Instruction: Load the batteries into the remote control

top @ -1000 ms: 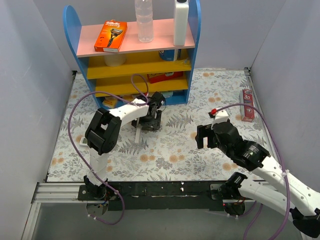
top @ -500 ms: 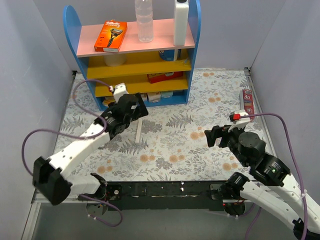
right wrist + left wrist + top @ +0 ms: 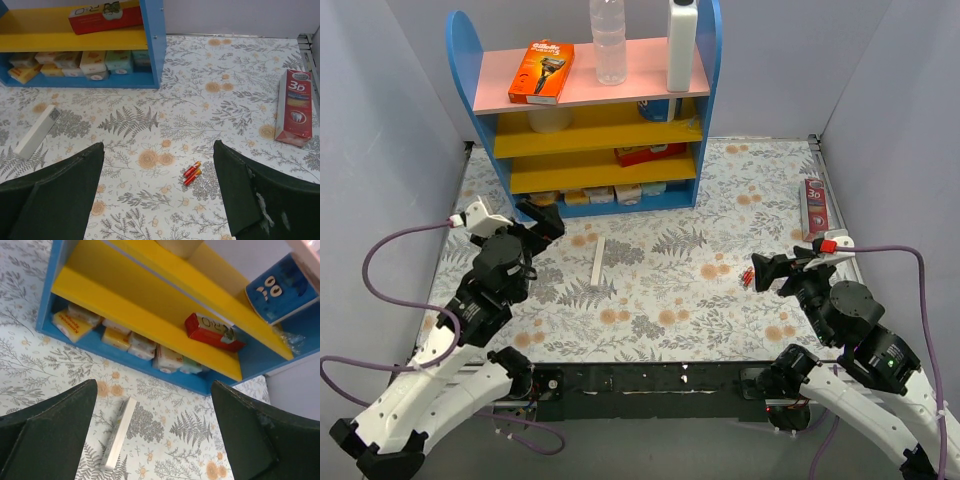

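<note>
The remote control [image 3: 599,260] is a slim white bar lying flat on the floral mat in the middle. It also shows in the left wrist view [image 3: 120,432] and the right wrist view [image 3: 37,131]. The two batteries [image 3: 192,172] are small red cylinders with orange ends, lying side by side on the mat; in the top view they [image 3: 745,278] lie just left of the right gripper. My left gripper [image 3: 542,218] is open and empty, left of the remote [image 3: 152,440]. My right gripper [image 3: 767,270] is open and empty, above the batteries [image 3: 157,195].
A blue and yellow shelf unit [image 3: 590,130] stands at the back with small boxes on its bottom shelf [image 3: 75,62], a razor pack [image 3: 541,71] and bottles on top. A red toothpaste box [image 3: 815,210] lies at the right edge [image 3: 295,107].
My left arm has pulled back from over the remote up and to the left. My right arm has drawn back to the right. The remote has stayed on the mat.
</note>
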Robot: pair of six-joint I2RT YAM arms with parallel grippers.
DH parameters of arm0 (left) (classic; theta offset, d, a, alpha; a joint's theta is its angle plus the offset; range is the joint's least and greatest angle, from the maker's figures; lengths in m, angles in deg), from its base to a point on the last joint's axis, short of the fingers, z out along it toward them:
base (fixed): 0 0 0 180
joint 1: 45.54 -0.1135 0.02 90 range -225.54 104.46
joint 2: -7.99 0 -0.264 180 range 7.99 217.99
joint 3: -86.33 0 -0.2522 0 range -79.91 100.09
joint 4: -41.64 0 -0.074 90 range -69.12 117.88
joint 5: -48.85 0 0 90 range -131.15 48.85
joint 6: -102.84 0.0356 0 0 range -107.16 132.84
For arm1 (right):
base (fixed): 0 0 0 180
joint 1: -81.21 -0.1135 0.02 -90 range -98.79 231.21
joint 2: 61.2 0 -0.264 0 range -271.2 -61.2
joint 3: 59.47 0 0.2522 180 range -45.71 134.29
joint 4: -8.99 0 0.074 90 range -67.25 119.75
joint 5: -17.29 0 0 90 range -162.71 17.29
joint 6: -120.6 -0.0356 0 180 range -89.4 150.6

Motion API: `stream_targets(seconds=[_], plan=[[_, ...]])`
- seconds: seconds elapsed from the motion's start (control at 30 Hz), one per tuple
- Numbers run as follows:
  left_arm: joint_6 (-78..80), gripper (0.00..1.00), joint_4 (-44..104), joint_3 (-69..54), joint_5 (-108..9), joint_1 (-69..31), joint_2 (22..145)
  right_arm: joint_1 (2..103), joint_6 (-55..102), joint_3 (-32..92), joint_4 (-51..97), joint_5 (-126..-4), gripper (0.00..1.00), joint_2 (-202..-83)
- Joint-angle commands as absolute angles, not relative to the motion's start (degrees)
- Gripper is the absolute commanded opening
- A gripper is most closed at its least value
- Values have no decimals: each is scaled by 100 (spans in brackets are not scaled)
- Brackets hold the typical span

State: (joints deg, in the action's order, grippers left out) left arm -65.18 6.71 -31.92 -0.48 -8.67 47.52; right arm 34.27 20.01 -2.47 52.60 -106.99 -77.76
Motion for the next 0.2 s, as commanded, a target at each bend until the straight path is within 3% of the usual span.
stream_targets(seconds=[0.0, 0.17], plan=[[-6170, 98, 670, -3122, 394, -889, 4447, 3437, 2128, -89, 4974, -10997, 96, -7728], [-6046, 98, 582, -3043, 306, -897, 4053, 3428, 2268, 34, 4983, -11058, 96, -7807]])
